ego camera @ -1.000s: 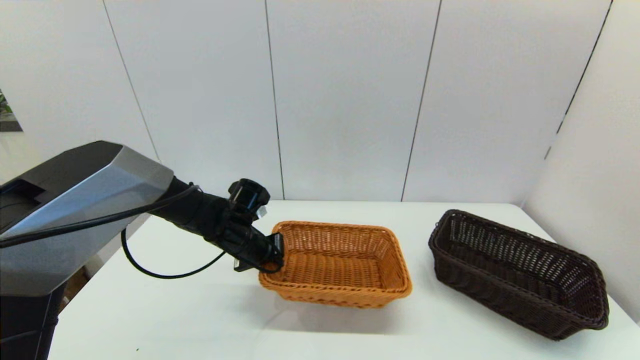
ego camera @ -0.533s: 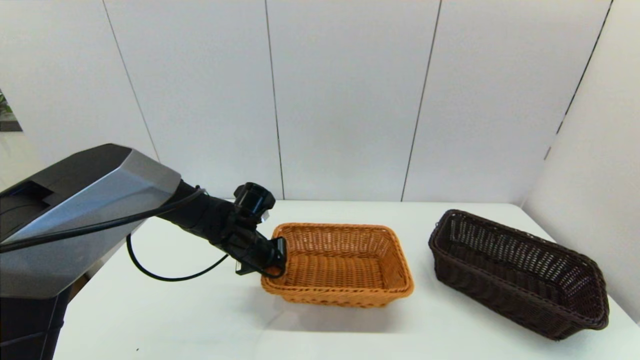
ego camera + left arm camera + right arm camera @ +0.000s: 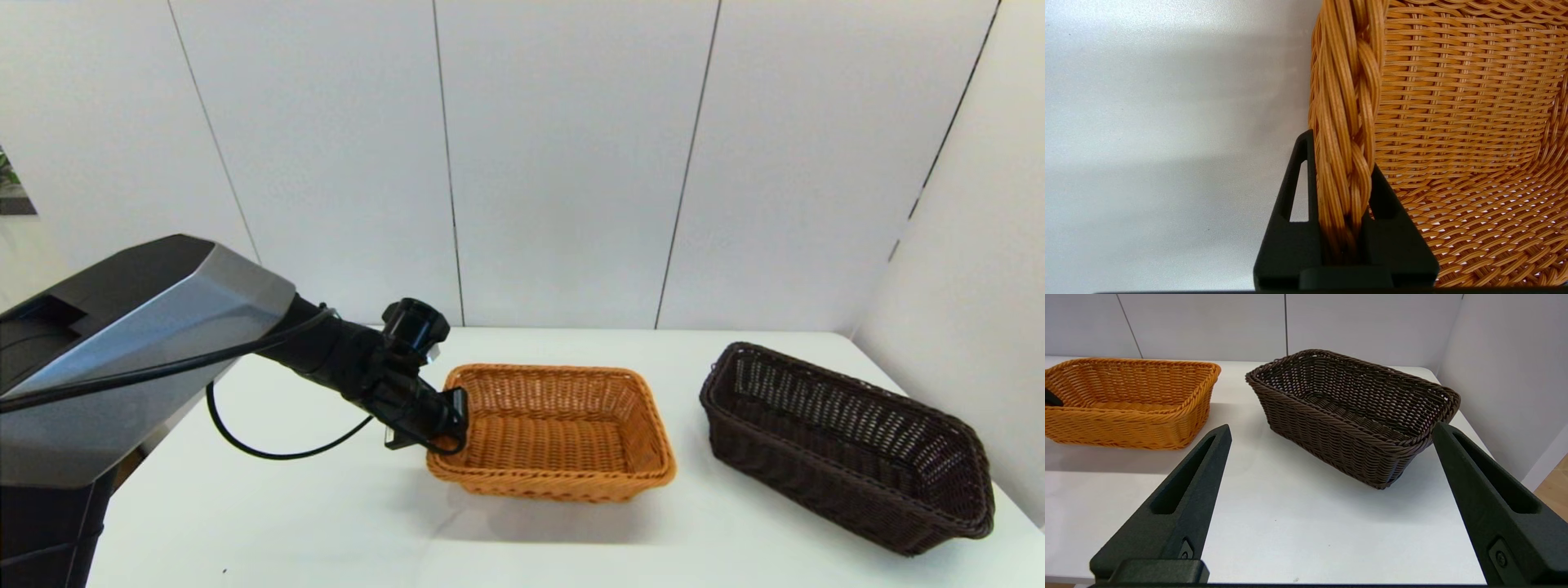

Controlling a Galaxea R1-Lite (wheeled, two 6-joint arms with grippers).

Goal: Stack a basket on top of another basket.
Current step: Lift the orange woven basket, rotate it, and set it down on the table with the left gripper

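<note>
The left gripper (image 3: 445, 420) is clamped on the braided left rim of the tan basket (image 3: 563, 433), one finger outside the wall and one inside. The dark basket (image 3: 845, 445) sits on the table (image 3: 326, 523), well apart to the tan basket's right, its long axis angled away from it, so the gripped tan basket would have to travel rightward. The right gripper (image 3: 1327, 510) hangs wide open and empty, nearer the dark basket than the tan one.

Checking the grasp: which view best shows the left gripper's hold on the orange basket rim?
Left wrist view: the left gripper is shut on the orange basket, with the braided rim between its fingers. The head view shows it only from afar at the basket's left end. The right wrist view shows just a dark tip there.
</note>
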